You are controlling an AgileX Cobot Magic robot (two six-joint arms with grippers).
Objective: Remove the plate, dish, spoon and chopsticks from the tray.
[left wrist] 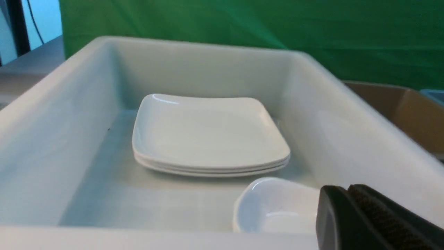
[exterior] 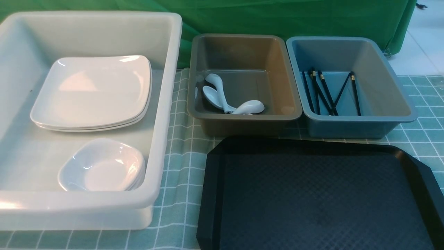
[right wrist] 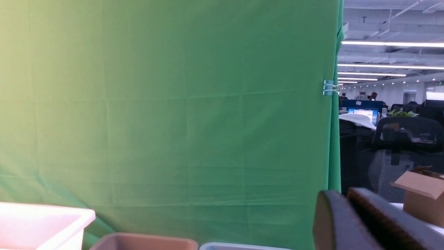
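Note:
The black tray (exterior: 312, 194) lies at the front right with nothing on it. The plate (exterior: 93, 92) (left wrist: 208, 133) tops a stack of plates at the back of the white bin (exterior: 166, 104). The small dish (exterior: 102, 166) (left wrist: 274, 205) sits stacked nearer the front of that bin. White spoons (exterior: 249, 107) lie in the grey-brown bin (exterior: 242, 119), and the black chopsticks (exterior: 326, 93) lie in the blue-grey bin (exterior: 360, 121). My left gripper (left wrist: 341, 189) hangs shut and empty short of the white bin's near wall. My right gripper (right wrist: 341, 192) is raised towards the green curtain, jaws almost together and empty. Neither gripper shows in the front view.
A green checked cloth (exterior: 180, 163) covers the table under the bins and the tray. The green curtain (exterior: 277, 17) closes off the back. The three bins stand side by side behind and to the left of the tray. A cardboard box (right wrist: 423, 194) stands off to one side.

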